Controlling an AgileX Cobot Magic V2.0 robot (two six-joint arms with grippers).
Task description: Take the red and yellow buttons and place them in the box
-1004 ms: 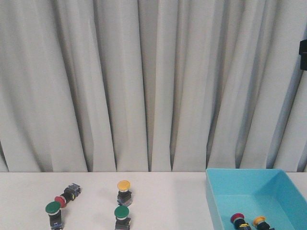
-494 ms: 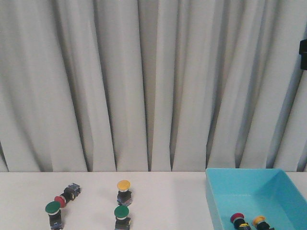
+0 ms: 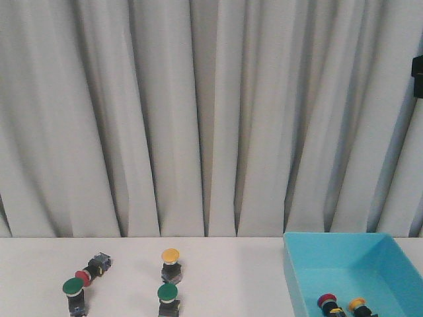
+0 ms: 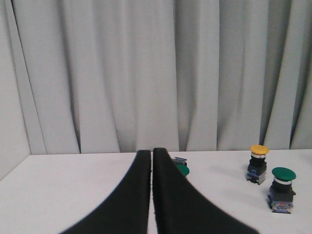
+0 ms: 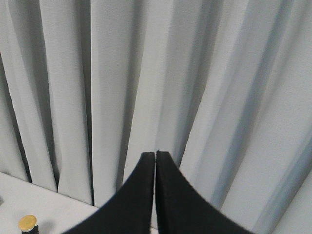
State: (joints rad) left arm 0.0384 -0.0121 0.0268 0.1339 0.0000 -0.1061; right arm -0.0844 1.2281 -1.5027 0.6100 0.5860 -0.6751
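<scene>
Black, both of them: the left pincer (image 4: 152, 155) has its two fingers pressed flat together w/ nothing between, and the right pincer (image 5: 155, 155) is clenched the same way, also empty. The left one sits low over the white desk (image 4: 73, 185); the right one faces the grey curtain (image 5: 146, 73), so it's higher up.

Past the left pincer's tips, a green button (image 4: 183, 169) peeks out, partly hidden behind the fingers. Further to the robot's right stands the yellow button (image 4: 258, 163), upright on its dark body, and nearer beside it another green-capped one (image 4: 282, 187), also upright.

From the front: the yellow button (image 3: 170, 263) stands mid-desk, a green one (image 3: 168, 298) just in front of it. Off to the left a red button (image 3: 91, 269) lies on its side, cap twd the front, w/ a green-capped one (image 3: 73, 294) upright right next to it, poss. touching, can't tell.

Far right, the box (image 3: 344, 264), turquoise, sits on the desk well apart from those four. Inside, at its near end, a red button (image 3: 326, 302) and a yellow button (image 3: 357, 304) rest side by side.
</scene>
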